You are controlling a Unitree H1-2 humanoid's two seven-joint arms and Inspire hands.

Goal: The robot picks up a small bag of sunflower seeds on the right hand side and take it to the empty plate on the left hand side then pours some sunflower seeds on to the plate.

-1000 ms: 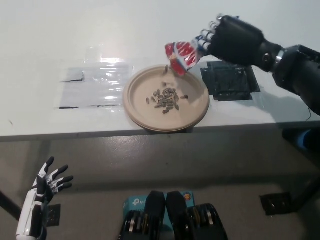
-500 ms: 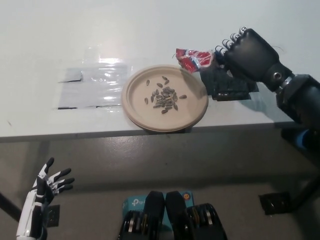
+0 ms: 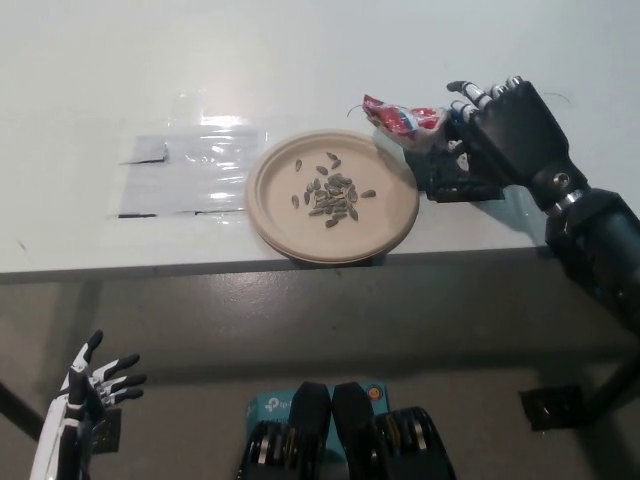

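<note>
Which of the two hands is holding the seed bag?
The black right hand, above the table's right side, grips the red bag. The white left hand hangs empty, lower left.

Only one piece of lettering could be read. A teal box (image 3: 268,408) on the floor at about 6 o'clock in the head view carried a white "tp-link" logo on its upper left corner, partly hidden by the robot's own body. The red and white bag of sunflower seeds (image 3: 400,120), at about 1 o'clock beside the plate, had printing on it, but it was too small and crumpled to make out. No other text, number or sign could be read anywhere on the table.
</note>
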